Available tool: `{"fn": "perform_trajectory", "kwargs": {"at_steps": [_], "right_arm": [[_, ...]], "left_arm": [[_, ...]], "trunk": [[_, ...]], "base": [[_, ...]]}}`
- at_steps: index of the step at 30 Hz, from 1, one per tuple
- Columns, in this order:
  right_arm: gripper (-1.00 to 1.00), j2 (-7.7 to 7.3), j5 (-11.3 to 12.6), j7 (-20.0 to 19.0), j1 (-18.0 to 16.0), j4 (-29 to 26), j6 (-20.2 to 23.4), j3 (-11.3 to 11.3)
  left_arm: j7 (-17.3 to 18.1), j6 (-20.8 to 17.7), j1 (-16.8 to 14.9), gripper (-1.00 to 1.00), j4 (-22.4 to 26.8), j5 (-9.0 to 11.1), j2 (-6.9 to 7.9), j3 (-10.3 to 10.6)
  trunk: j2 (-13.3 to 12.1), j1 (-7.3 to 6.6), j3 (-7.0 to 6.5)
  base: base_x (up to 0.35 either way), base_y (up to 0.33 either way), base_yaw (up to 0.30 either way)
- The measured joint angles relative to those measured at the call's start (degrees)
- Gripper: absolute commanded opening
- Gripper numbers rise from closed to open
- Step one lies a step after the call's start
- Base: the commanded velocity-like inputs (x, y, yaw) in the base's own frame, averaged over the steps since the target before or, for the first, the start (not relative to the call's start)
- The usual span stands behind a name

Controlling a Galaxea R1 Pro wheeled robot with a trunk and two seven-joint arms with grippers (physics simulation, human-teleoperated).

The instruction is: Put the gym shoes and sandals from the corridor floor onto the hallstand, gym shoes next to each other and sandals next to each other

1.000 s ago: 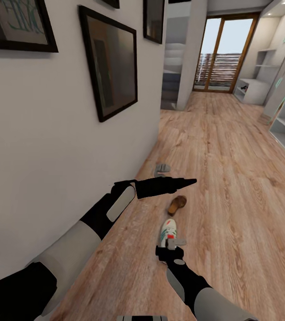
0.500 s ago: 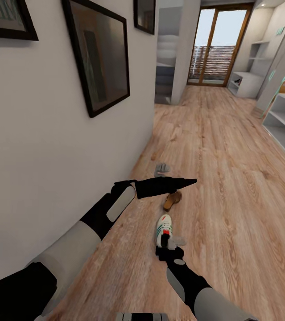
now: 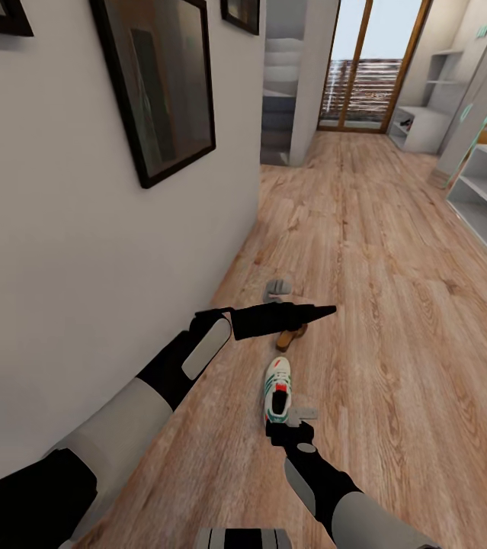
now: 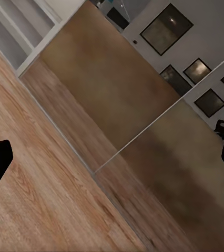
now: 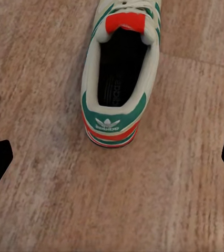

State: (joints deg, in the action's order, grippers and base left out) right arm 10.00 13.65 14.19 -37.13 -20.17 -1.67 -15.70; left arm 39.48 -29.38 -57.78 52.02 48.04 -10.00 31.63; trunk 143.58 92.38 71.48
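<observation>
Gym shoe (image 3: 277, 390) is lying upright on the corridor floor (image 3: 395, 320), toe pointing away from the robot, heel facing the right gripper (image 3: 302, 416). In the right wrist view the gym shoe (image 5: 119, 71) is sitting just ahead of the gripper, green-and-red heel nearest, dark inside showing, with both fingers wide apart at the frame edges and nothing between them. Going left to right in the head view: white wall with black-framed pictures (image 3: 159, 80) is running along the left; the left gripper (image 3: 327, 309) is stretching across above the floor, holding nothing, its tips looking together here, though the left wrist view is showing dark finger edges apart at the frame sides, so cannot tell for sure. A brown sandal (image 3: 292, 335) is lying just beyond the gym shoe, partly hidden by the left arm. A small grey item (image 3: 277, 287) is lying farther on near the wall. The hallstand (image 3: 424, 130) is standing far down the corridor on the right, well apart from the shoes.
</observation>
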Motion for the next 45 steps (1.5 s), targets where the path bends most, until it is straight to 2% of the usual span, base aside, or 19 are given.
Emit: {"fn": "perform_trajectory", "kwargs": {"at_steps": [12,27,35,45], "right_arm": [[1.0,0.0,0.0,0.0,0.0,0.0,0.0,0.0],[1.0,0.0,0.01,0.0,0.0,0.0,0.0,0.0],[1.0,0.0,-0.02,0.0,0.0,0.0,0.0,0.0],[1.0,0.0,-0.03,0.0,0.0,0.0,0.0,0.0]], "left_arm": [[-0.01,0.22,0.96,1.0,0.11,-0.03,0.0,0.07],[-0.23,0.23,1.0,1.0,-0.36,0.16,0.0,0.08],[-0.26,0.23,0.96,1.0,-0.4,0.19,0.0,0.08],[-0.26,0.25,0.95,1.0,-0.3,0.1,0.0,0.08]], "trunk": [[0.0,0.0,0.05],[0.0,-0.01,0.05],[0.0,-0.02,0.05],[0.0,0.0,0.05]], "base": [[0.004,0.0,0.0],[0.113,0.0,0.0],[0.238,0.0,0.0],[0.026,0.0,0.0]]}}
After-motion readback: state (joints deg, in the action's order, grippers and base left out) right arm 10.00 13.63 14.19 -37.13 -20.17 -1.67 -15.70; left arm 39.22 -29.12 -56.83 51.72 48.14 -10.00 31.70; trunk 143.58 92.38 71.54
